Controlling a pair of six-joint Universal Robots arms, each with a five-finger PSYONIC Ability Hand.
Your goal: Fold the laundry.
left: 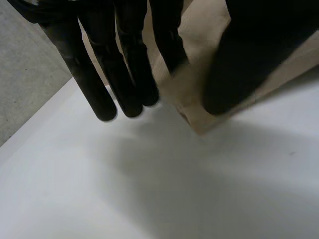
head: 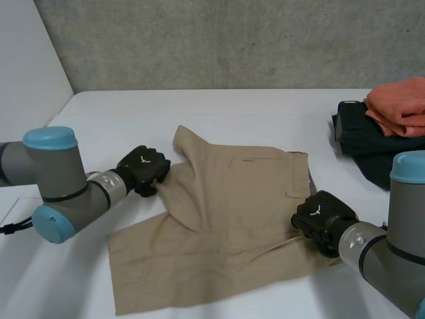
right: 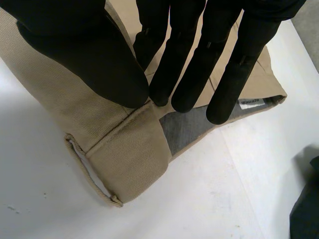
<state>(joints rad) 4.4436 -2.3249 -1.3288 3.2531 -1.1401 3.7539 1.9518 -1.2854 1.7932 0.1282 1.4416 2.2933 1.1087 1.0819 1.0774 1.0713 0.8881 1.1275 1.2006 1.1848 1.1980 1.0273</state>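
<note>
Midway across the white table I hold the tan shorts, left hand pinching their ten o'clock edge, right hand pinching the waistband at three o'clock; I judge this fold barely begun, with an orange garment and a dark garment lying folded at two o'clock.

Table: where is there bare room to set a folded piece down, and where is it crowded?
Bare: the far strip of the table between the khaki shorts and the wall, and the near left corner beside the left arm. Crowded: the far right, where a dark garment and folded orange cloth lie.
</note>
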